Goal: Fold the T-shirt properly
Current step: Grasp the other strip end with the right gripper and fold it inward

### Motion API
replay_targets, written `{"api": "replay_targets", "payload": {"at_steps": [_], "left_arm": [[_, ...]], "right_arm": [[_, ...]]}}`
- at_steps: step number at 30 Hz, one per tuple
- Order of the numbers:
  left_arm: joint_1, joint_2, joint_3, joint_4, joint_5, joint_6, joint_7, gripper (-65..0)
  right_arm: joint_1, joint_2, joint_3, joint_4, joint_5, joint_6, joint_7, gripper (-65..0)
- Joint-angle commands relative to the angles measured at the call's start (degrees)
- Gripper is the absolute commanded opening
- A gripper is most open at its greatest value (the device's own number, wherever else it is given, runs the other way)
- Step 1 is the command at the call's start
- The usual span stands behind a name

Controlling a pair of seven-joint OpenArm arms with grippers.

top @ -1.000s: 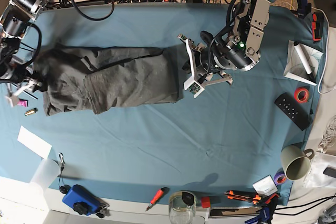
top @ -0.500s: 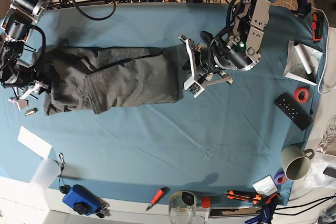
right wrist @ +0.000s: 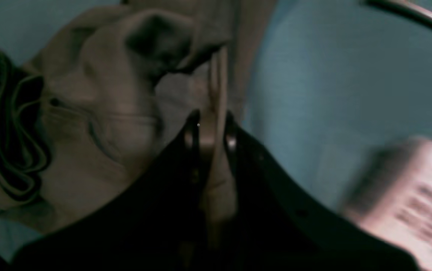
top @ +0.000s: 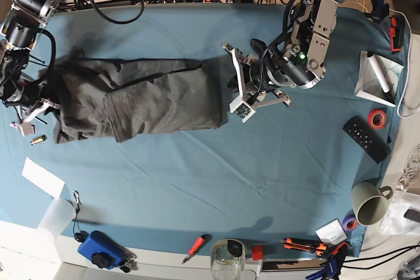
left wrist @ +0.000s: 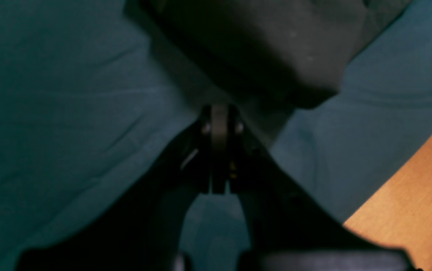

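While the wrinkled dark charcoal-grey cotton T-shirt (top: 134, 100) lay partly folded lengthwise on the blue tablecloth (top: 216, 168), the step in hand looked like gripping and pulling one end. The right gripper (right wrist: 210, 126) pinched a fold of cloth at one end; the left gripper (left wrist: 219, 124) was pressed together in the air beside the shirt's other edge, holding no fabric. Next, the gripped end likely needed releasing.

Surface: table under a blue tablecloth (top: 197, 181), wrinkled.
Left part: T-shirt (top: 138, 100), dark grey, lying partly folded.
Right edge: black remote (top: 365, 138), red tape roll (top: 377, 119), green mug (top: 369, 202).
Near edge: red screwdriver (top: 195, 246), glass jar (top: 228, 258), white paper (top: 42, 178).
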Motion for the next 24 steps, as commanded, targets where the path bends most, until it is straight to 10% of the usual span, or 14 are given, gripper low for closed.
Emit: {"api": "replay_targets", "payload": {"at_steps": [1, 24], "left_arm": [[-0.74, 0.04, -0.11, 1.09, -0.61, -0.02, -1.14, -65.0], [0.07, 0.04, -0.11, 1.09, 0.09, -0.02, -1.95, -65.0]], "right_arm": [[1.36, 2.34, 0.28, 0.68, -0.26, -0.33, 1.25, -65.0], [3.1, 2.36, 0.28, 19.56, 17.4, 0.2, -11.97, -65.0]]}}
